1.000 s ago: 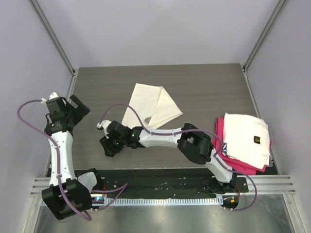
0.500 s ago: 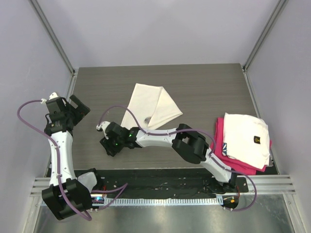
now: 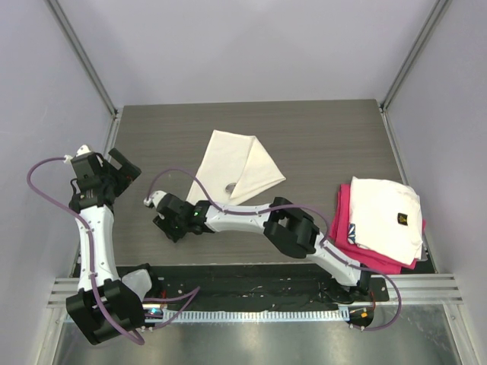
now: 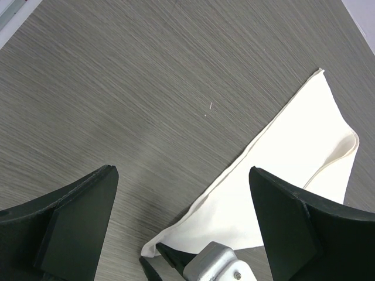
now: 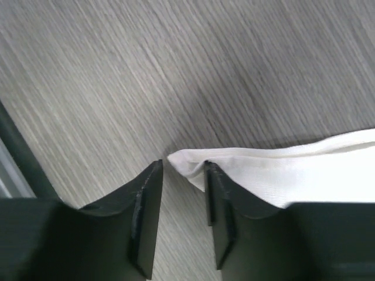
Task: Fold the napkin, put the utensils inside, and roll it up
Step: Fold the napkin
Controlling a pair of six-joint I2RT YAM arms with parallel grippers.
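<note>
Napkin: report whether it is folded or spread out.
Folded. The napkin lies as overlapping panels, one flap crossing another.

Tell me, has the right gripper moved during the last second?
Yes. In the top view the right gripper has shifted a little to the left, farther from the pink cloth that lies at the right side of the table.
</note>
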